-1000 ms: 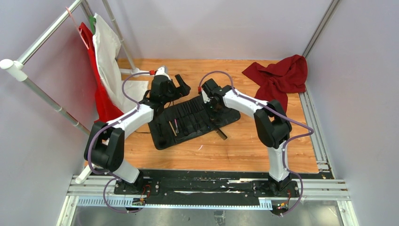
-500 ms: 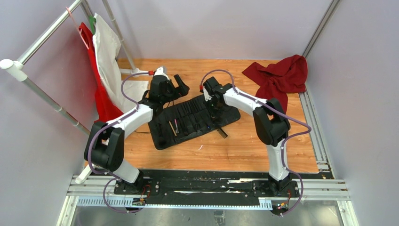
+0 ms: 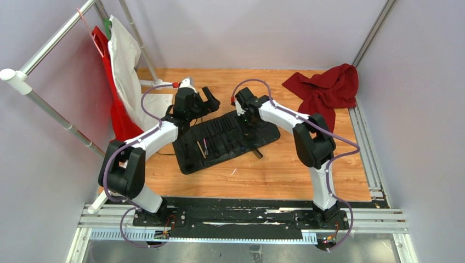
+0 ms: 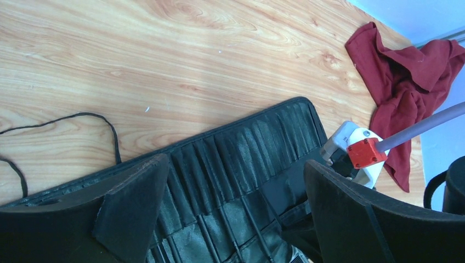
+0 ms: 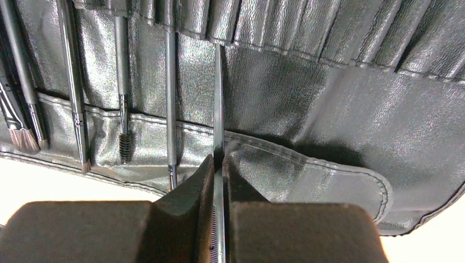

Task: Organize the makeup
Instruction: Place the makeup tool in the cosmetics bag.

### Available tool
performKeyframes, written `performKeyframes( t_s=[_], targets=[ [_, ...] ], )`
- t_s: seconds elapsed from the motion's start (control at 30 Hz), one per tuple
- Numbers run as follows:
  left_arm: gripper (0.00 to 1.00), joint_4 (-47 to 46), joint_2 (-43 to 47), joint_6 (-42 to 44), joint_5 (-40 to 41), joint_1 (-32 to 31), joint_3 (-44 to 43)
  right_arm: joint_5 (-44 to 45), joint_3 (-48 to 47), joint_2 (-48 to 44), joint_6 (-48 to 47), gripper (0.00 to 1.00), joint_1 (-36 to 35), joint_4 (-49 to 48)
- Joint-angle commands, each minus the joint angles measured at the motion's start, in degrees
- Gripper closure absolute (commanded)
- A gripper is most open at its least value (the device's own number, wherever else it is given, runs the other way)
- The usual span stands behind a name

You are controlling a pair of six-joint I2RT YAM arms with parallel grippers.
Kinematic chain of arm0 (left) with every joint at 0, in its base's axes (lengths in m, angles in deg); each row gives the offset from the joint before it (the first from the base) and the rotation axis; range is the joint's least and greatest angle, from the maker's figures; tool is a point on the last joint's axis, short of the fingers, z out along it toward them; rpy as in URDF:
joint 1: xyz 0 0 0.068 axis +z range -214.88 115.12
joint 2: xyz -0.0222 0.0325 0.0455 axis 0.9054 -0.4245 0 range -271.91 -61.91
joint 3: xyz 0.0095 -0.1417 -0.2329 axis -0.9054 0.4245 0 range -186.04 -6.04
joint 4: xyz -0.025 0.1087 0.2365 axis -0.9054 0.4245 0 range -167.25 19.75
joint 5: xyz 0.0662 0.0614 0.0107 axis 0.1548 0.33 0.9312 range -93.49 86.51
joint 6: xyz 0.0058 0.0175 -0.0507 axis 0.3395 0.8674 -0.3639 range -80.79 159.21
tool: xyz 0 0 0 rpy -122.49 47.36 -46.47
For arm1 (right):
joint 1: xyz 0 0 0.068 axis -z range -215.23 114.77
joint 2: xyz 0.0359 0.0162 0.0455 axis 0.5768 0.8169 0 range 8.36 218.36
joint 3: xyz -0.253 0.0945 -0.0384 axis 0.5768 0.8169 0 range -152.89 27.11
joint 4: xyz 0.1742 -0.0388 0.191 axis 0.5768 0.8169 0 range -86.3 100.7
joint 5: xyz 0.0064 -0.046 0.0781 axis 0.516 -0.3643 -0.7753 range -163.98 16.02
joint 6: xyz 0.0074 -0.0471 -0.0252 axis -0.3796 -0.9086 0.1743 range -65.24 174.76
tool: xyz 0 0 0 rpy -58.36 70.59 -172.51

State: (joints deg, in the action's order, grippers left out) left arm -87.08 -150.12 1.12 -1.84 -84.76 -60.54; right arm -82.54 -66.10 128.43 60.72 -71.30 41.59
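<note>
The right hand [image 5: 219,165] is pinched shut on a thin black makeup tool [image 5: 218,98], its far end tucked into a slot of the roll-up case [image 5: 307,98]. Other brushes [image 5: 74,93] fill the case's neighbouring slots. The left hand [image 4: 234,164] hangs above the case, spread wide and holding nothing.

Wood-grain surface [image 3: 285,175] across mid-frame. Flat at its centre, slanted, a long black slotted case [image 3: 219,141]. Upper right, a crumpled red cloth [image 3: 326,87]. Just below the case's right end, a thin black comb-like piece [image 3: 257,155]. By its left end, a loose black cord [image 4: 104,123].
</note>
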Motion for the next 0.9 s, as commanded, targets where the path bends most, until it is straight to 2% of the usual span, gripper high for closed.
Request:
performKeyframes(
  t_s=[0.0,0.87],
  targets=[
    [0.02,-2.03,-0.98,0.34,-0.15,0.57,0.49,-0.27,-2.56,1.4,-1.12,0.99,0.91,1.19],
    [0.02,-2.28,-2.44,0.57,-0.75,1.09,0.91,-1.9,-10.69,8.39,-1.39,0.99,1.23,1.11]
  ],
)
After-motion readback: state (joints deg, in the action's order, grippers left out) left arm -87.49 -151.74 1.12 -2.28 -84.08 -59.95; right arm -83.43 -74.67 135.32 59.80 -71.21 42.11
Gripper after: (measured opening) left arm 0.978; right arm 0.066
